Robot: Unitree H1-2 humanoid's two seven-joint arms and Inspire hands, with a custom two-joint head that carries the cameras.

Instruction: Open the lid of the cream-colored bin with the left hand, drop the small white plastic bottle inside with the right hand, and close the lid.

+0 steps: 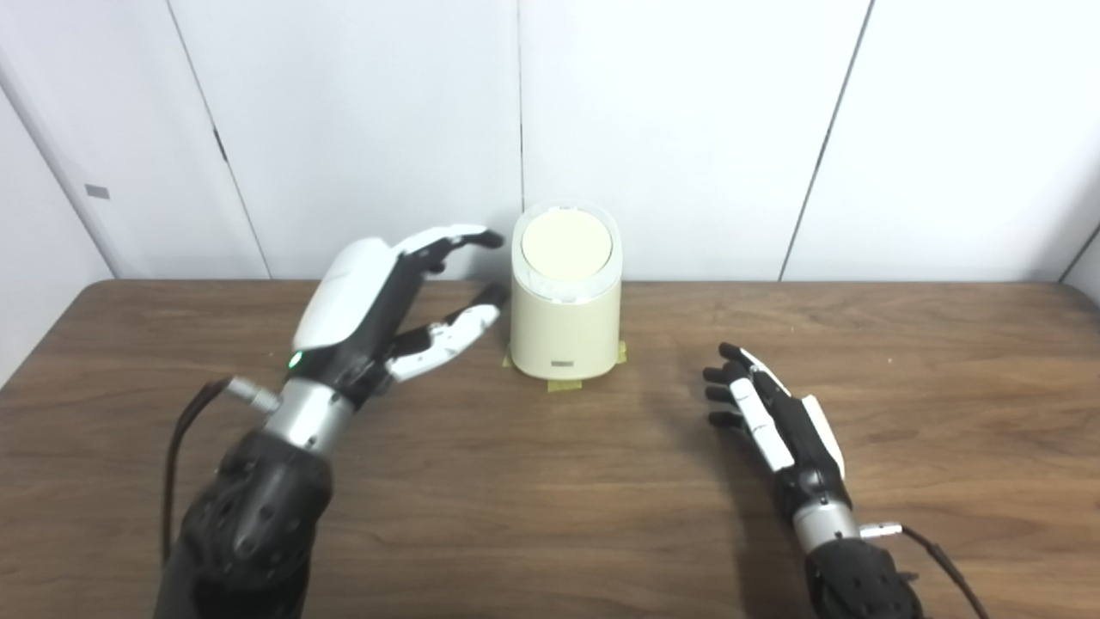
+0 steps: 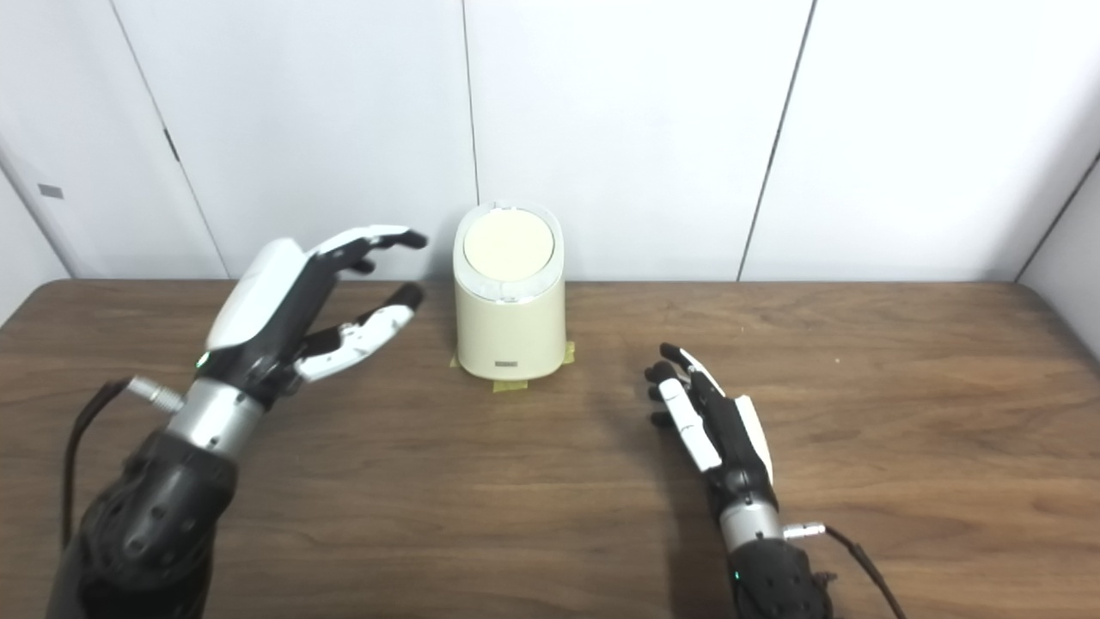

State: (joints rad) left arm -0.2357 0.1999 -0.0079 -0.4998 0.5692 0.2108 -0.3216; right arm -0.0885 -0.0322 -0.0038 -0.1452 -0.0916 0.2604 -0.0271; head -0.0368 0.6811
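At the back of the wooden table [image 1: 550, 516], close to the white wall panels [image 1: 687, 129], the cream-colored bin [image 1: 565, 297] stands upright with its round lid [image 1: 567, 245] down flat. Yellowish tape tabs [image 1: 563, 384] peek out from under its base.

The left hand [image 1: 382, 301] is raised just to the left of the bin, fingers [image 1: 451, 241] spread wide above and thumb [image 1: 451, 331] below, holding nothing. The dark fingertips point at the bin's upper side; whether they touch it cannot be told, though a thin gap seems to show in the right eye view. A green light glows at its wrist, and a black cable [image 1: 176, 447] loops from the forearm.

The right hand [image 1: 773, 417] lies low over the table, well to the right of the bin, turned on edge with fingers loosely apart and slightly curled. It holds nothing that can be seen, though its palm side is turned away.

The small white plastic bottle does not appear in either view.

The right eye view shows more table to the right and a green spot at the right forearm; the left eye view shows the tape tab at the bin's right side more plainly. Both forearms are cut off by the bottom edge. A small label on the bin's front is too small to read.
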